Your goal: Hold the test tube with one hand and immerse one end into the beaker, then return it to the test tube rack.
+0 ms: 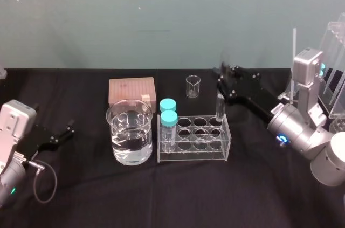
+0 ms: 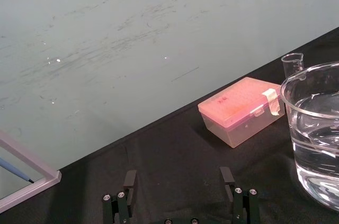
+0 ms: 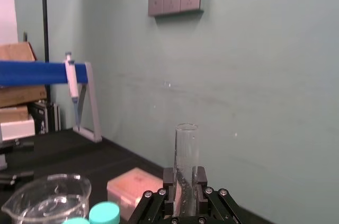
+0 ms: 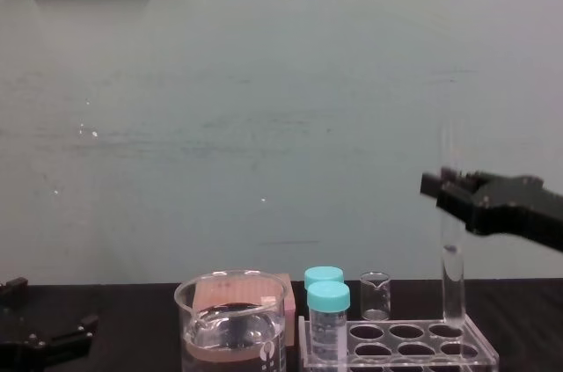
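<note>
Black worktop (image 1: 242,195), teal wall (image 1: 161,12): I see my right gripper (image 1: 221,85) clamped on the upright test tube (image 1: 220,105), its bottom seemingly in the upper-right hole of the test tube rack (image 1: 194,156); left gripper (image 1: 67,132) open, lower left.

My right arm reaches in from the right side, forearm angled forward and leftward. The right gripper (image 3: 185,176) is held raised, both fingers closed on an upright tube (image 3: 186,144). My left arm rests low at the left side, idle, with the left gripper (image 2: 178,177) fingers spread apart.
</note>
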Tool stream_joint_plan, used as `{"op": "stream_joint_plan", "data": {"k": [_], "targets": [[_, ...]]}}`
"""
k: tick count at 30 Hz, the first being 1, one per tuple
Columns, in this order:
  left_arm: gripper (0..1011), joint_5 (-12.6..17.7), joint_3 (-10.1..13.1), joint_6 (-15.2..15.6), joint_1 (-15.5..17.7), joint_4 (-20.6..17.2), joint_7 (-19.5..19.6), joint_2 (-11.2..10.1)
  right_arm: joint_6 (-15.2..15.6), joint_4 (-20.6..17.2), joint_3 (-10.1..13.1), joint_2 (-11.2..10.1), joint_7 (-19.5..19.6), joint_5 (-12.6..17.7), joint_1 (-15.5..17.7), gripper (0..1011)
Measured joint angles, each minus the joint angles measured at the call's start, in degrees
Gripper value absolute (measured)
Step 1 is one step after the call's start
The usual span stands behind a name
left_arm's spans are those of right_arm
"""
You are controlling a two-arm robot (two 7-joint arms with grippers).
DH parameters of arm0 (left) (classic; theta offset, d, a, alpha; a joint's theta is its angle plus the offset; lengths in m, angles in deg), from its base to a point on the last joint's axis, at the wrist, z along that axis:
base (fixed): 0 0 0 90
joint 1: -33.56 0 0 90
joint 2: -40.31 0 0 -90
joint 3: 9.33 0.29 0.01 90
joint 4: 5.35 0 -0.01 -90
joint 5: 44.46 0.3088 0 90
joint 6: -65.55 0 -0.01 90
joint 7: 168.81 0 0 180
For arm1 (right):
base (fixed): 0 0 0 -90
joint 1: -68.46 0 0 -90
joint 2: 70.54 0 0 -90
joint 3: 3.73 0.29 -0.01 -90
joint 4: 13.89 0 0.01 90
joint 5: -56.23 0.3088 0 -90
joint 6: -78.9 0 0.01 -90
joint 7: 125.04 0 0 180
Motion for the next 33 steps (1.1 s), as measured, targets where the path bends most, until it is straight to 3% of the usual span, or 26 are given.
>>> {"op": "stream_joint_plan", "data": {"k": [17,33], "targets": [[1000,0.0,0.0,0.0,0.0,0.0,0.0,0.0,-0.69,-7.85,3.94,-2.38,2.21,2.11,3.3,241],[1000,0.0,0.0,0.0,0.0,0.0,0.0,0.0,0.08,-11.06,6.95,-1.69,8.17,-1.88,6.99,241]]}}
